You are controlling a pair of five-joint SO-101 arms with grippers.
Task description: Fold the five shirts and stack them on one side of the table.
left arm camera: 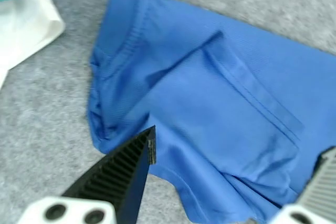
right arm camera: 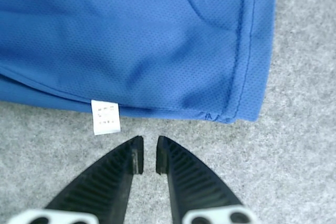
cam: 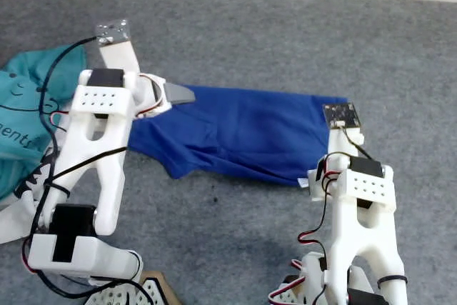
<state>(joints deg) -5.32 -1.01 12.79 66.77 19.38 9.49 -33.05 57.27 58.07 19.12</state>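
A blue shirt [cam: 243, 133] lies partly folded and creased across the middle of the grey table [cam: 285, 41]. My left gripper [cam: 163, 94] hovers over the shirt's left end, near the collar. In the left wrist view this left gripper [left arm camera: 236, 166] stands wide open above the blue shirt [left arm camera: 210, 93], with nothing between its fingers. My right gripper [right arm camera: 148, 156] sits just off the hem of the blue shirt [right arm camera: 131, 35], beside a white label [right arm camera: 105, 116]. Its fingers are almost together and hold nothing. The right arm [cam: 360, 187] stands at the shirt's near right corner.
A teal shirt [cam: 21, 119] lies bunched at the table's left edge on top of a white shirt [cam: 11, 212]. The white shirt [left arm camera: 26, 19] reaches close to the blue collar. A brown object [cam: 153, 287] sits by the left arm's base.
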